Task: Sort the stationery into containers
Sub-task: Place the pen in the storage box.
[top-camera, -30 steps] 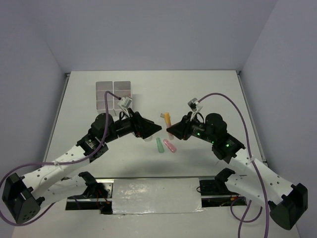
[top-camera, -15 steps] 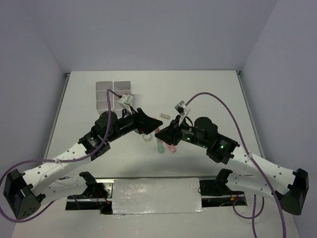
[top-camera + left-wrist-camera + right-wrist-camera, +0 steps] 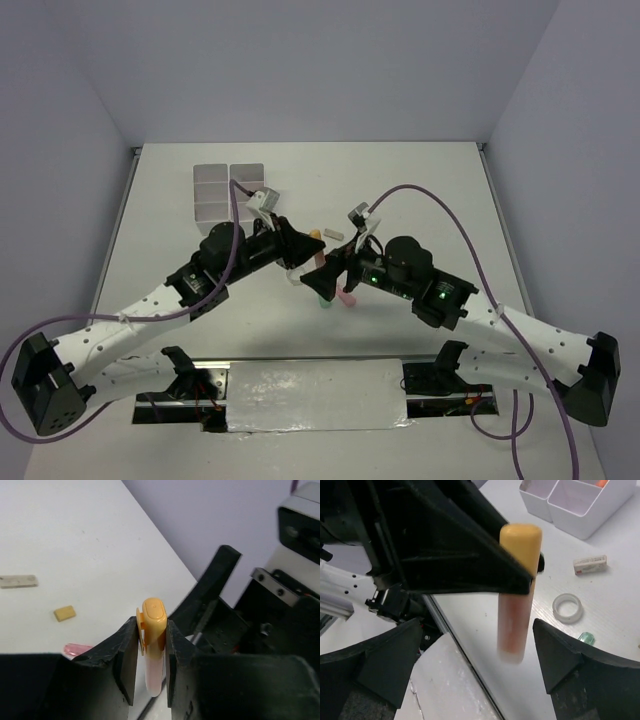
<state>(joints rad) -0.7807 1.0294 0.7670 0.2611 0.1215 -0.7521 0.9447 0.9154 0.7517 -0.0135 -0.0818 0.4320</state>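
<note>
Left gripper [image 3: 151, 647] clamps the orange plastic marker stick [image 3: 153, 625], cap upward, above the white table [image 3: 420, 190]. Right gripper [image 3: 477, 667] is spread wide either side of it, not touching. A clear tape ring [image 3: 568, 607] lies beyond. The white six-compartment organiser box [image 3: 228, 188] stands far left.

In the right wrist view the orange marker [image 3: 520, 587] blurs toward its lower end, the box [image 3: 580, 522] behind it runs off the top edge and what looks like the green marker [image 3: 586, 638] right of it shows only a tip; from the left wrist, the pink marker [image 3: 77, 650] left of it is mostly hidden.
</note>
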